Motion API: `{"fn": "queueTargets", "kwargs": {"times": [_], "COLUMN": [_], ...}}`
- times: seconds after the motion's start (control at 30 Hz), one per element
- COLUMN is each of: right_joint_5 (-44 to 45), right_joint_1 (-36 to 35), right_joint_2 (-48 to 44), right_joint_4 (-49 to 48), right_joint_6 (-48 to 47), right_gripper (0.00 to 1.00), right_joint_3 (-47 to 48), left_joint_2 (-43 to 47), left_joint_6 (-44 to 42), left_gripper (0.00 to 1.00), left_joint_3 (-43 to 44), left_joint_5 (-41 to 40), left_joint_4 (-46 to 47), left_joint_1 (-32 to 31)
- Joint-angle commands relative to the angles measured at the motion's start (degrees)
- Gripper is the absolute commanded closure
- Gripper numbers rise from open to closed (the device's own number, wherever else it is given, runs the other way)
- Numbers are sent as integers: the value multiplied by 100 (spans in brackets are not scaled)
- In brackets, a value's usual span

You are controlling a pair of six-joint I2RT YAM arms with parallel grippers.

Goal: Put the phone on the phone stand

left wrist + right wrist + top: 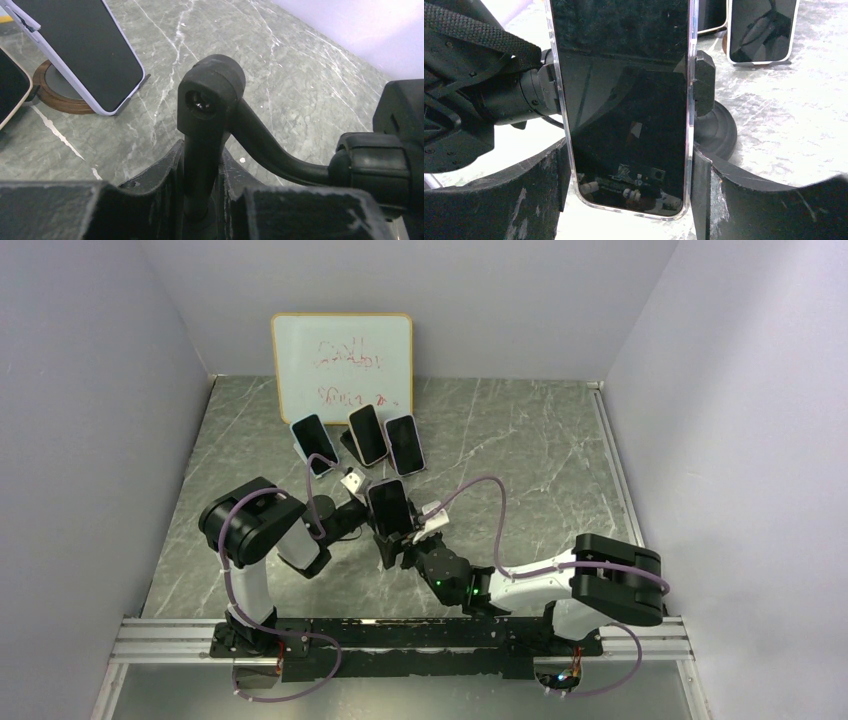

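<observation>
The right gripper (628,200) clasps a black-screened phone in a clear case (624,115) by its long edges. The phone stands upright over the grey marble table (280,65), apparently seated between the side clamps of a black jointed phone stand (212,90), whose stem the left gripper (200,200) pinches narrowly.

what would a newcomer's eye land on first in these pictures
Mid-table, the right gripper clamps an upright phone by its side edges, while the left gripper grips the black phone stand by its stem. Behind them, three more phones lean on stands in front of a scribbled whiteboard.
</observation>
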State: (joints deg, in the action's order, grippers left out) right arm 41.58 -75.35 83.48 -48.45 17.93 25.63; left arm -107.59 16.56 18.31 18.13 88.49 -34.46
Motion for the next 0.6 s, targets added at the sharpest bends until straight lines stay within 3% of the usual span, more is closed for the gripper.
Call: {"fn": "queueTargets", "kwargs": {"times": [0.0,0.27,0.33,0.37,0.4,0.43,0.47,0.57], "right_joint_5": [1523,1606,1546,1505,1410,1334,1290,1177], "right_joint_1": [52,4,3,3,4,3,3,3], "right_joint_2": [209,433,440,403,363,301,232,-69], "right_joint_4": [394,335,331,352,355,331,304,375], "right_joint_6": [767,660,592,549,500,371,214,84], "right_gripper": [63,61,49,36,29,7,1,0], "right_joint_3": [-61,10,13,8,-14,-39,-67,-192], "left_joint_2": [-187,-217,-187,-175,-162,-151,-139,-94], "left_joint_6": [455,374,322,289,249,198,159,99], "left_gripper": [95,95,95,95,95,95,95,95], "left_joint_3": [-284,-262,-226,-204,-178,-147,-119,11], "left_joint_5": [-1068,-1006,-954,-910,-853,-798,-715,-501], "left_joint_4": [1615,1576,1477,1418,1358,1295,1224,919], "left_joint_1": [273,279,283,283,286,284,295,326]}}
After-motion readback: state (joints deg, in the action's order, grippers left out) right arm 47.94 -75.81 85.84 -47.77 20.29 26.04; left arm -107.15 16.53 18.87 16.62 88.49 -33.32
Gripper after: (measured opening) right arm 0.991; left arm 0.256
